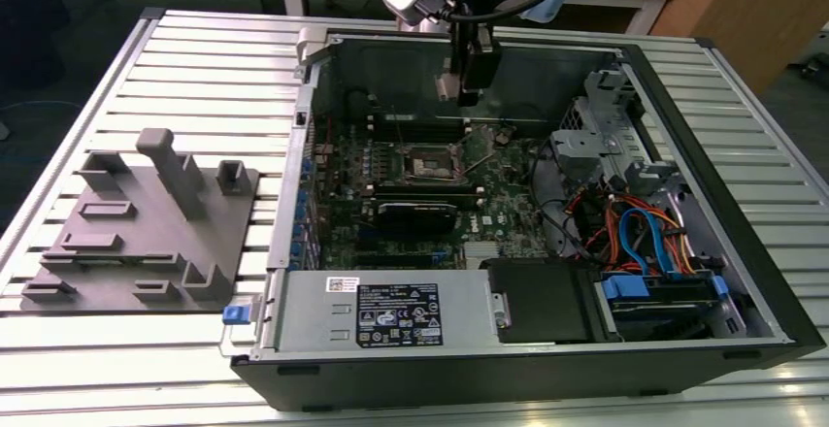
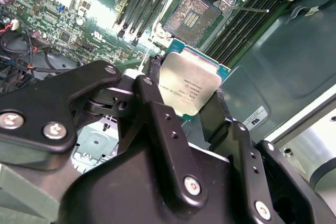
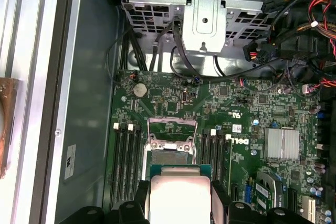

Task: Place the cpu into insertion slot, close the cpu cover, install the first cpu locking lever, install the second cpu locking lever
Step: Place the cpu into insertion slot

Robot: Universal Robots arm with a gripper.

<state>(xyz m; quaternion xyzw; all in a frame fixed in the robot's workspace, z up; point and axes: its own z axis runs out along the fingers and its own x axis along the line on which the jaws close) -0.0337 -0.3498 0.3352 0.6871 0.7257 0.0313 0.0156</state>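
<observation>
My gripper (image 1: 464, 82) hangs over the far part of the open computer case, shut on the cpu (image 2: 189, 90), a flat square chip with a silver-grey top held by two opposite edges between the black fingers (image 2: 152, 85). The insertion slot (image 2: 191, 17) lies open just beyond the chip, on the green board between rows of black memory slots. In the exterior view the insertion slot (image 1: 432, 165) sits below and nearer than the gripper. In the first wrist view the cpu (image 3: 180, 192) partly hides the insertion slot (image 3: 170, 157), and the cpu cover (image 3: 172, 141) stands swung up behind it. A thin locking lever (image 2: 252, 9) sticks out beside the socket.
The black computer case (image 1: 725, 252) lies on a slatted metal table (image 1: 194, 49). A silver power supply (image 1: 388, 315), drive cage (image 1: 609, 146) and coloured cables (image 1: 635, 233) crowd the case. A grey fixture block (image 1: 143, 223) stands at the exterior view's left.
</observation>
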